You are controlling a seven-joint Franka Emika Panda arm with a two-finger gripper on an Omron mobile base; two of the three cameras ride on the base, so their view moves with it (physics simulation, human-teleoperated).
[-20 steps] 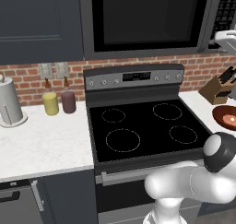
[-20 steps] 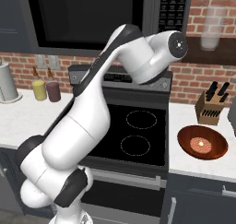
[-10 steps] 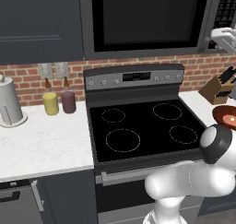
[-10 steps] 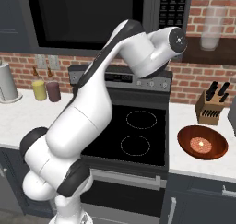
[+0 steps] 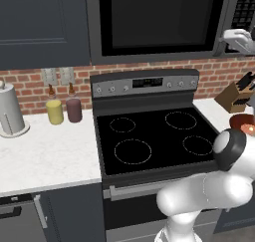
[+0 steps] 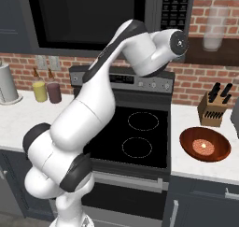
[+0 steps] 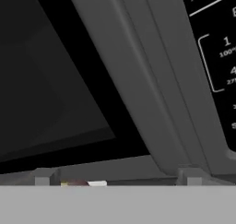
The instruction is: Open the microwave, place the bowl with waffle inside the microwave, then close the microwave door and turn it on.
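The microwave (image 5: 159, 22) hangs above the stove with its door (image 7: 55, 71) shut. My gripper (image 5: 233, 38) is raised at the microwave's right side, close to the door's grey edge strip (image 7: 138, 80) and the button panel (image 7: 216, 57). In the hand view the gripper (image 7: 118, 177) is open, fingertips (image 7: 44, 176) wide apart with nothing between them. The reddish-brown bowl (image 6: 204, 144) sits on the counter right of the stove with the waffle (image 6: 203, 146) in it. A sliver of the bowl (image 5: 243, 121) also shows behind the arm.
The black stove (image 5: 154, 136) lies below the microwave. A knife block (image 6: 214, 107) stands behind the bowl. Two bottles (image 5: 63, 110) and a paper towel roll (image 5: 10, 114) stand on the left counter. A pale cup (image 6: 214, 30) sits on a shelf at the upper right.
The hand has edged a little up and closer to the microwave's right side. The gripper stays open; the bowl has not moved.
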